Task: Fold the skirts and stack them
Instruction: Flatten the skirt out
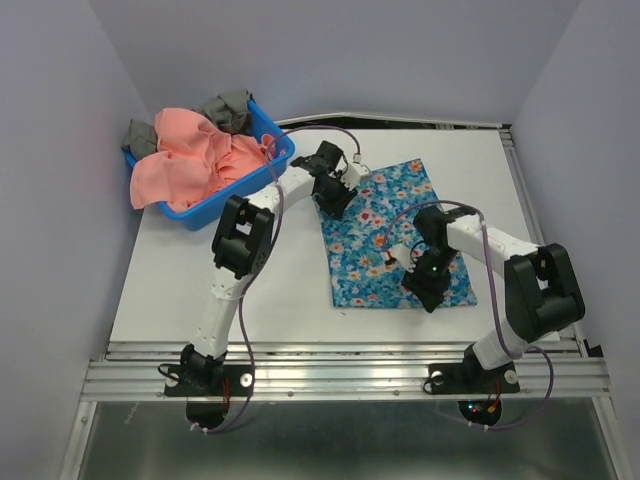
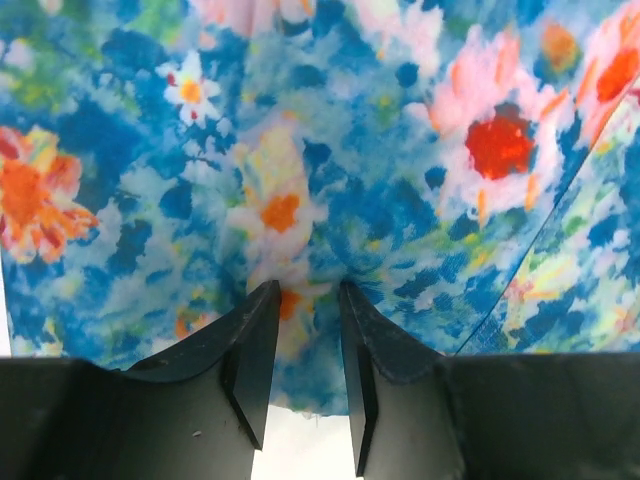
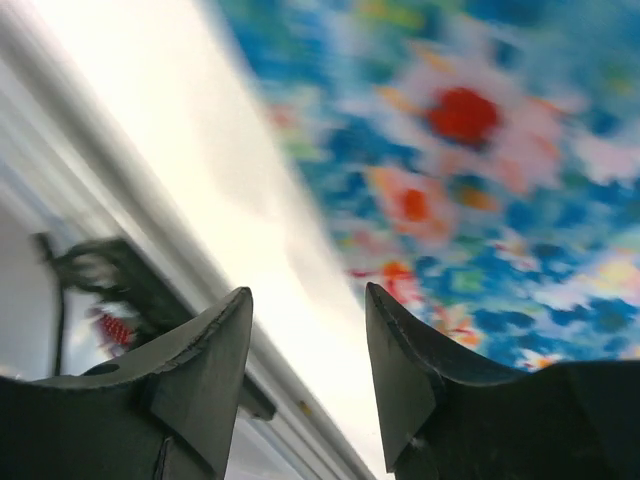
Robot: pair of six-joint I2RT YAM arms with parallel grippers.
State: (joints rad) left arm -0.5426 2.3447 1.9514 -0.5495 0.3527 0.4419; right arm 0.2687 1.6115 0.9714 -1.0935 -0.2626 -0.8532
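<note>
The blue flowered skirt (image 1: 395, 215) lies spread flat on the table, right of centre. My left gripper (image 1: 333, 200) is at its far left edge. In the left wrist view the skirt (image 2: 400, 150) fills the frame, and my left gripper (image 2: 305, 290) is mostly shut with the hem bunched in the narrow gap between its fingertips. My right gripper (image 1: 428, 295) hovers over the skirt's near edge. In the right wrist view it (image 3: 308, 300) is open and empty, with the blurred skirt (image 3: 500, 150) to its right. The salmon-pink skirt (image 1: 195, 160) is heaped in the basket.
The blue plastic basket (image 1: 215, 208) stands at the back left, with grey cloth (image 1: 228, 108) behind the pink heap. A metal rail (image 1: 340, 375) runs along the table's near edge. Purple-grey walls close in the left, right and back sides.
</note>
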